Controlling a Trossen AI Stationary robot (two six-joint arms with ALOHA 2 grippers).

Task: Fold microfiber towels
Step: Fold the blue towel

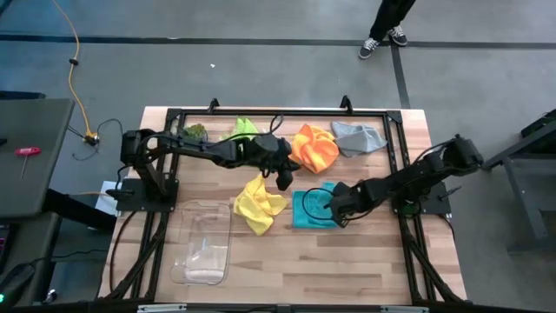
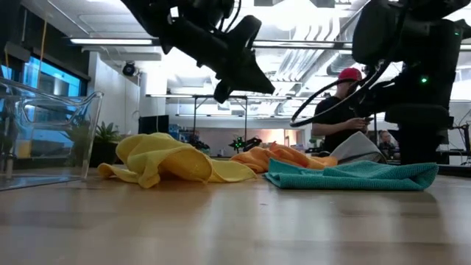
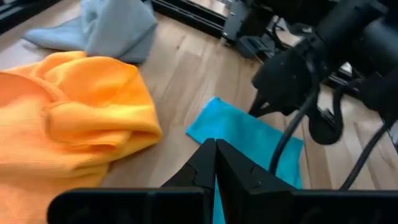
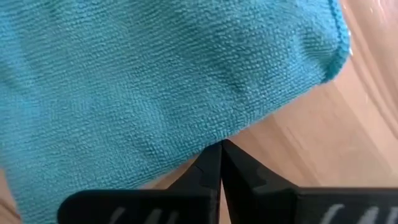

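1. Teal towel [image 1: 310,209] flat on the table [image 1: 347,261], right of centre, folded to a rough rectangle; one edge just beside the right gripper [image 1: 334,211].
2. Right gripper low over the teal towel's right edge, fingers [image 4: 211,171] clenched together, tips meeting at the cloth's border in the right wrist view; nothing visibly pinched between them.
3. Left gripper [image 1: 283,181] raised above the table between the yellow towel [image 1: 258,203] and the orange towel [image 1: 314,148], fingers [image 3: 208,165] pressed shut, empty.
4. Yellow towel crumpled, left of the teal one, near it but apart.
5. Orange towel bunched in a mound behind the teal one.
6. Grey towel [image 1: 360,136] loosely heaped at the far edge, just right of the orange.
7. Lime green towel [image 1: 244,128] at the far edge, partly under the left arm.
8. Small green plant [image 1: 195,132] left of the lime green towel.
9. Clear plastic bin [image 1: 205,243] at the near left.
10. Person in a red cap [image 2: 344,110] beyond the table in the low view.
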